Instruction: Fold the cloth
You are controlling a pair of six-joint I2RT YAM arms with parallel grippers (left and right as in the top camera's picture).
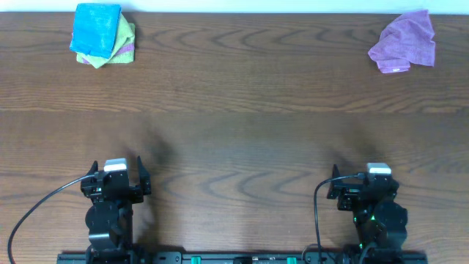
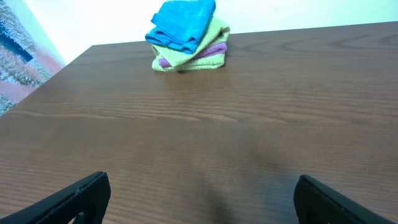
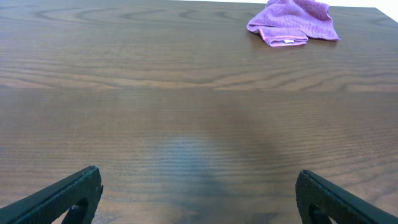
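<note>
Blue cloth (image 1: 97, 28) atop yellow-green cloth (image 2: 214, 32), table (image 1: 242, 132) far-left corner.

The bottom edges of the wrist views are cutting off the left end effector (image 2: 202, 198) and the right end effector (image 3: 199, 196), leaving only their tips showing. At the far-left corner of the surface (image 2: 249, 112), the blue cloth (image 2: 183, 23) and yellow-green cloth (image 2: 210, 38) are hiding most of a purple layer (image 2: 216, 48). At the far-right corner, the cloth (image 3: 292, 22) is bunching over itself, hiding part of its own face.
</note>
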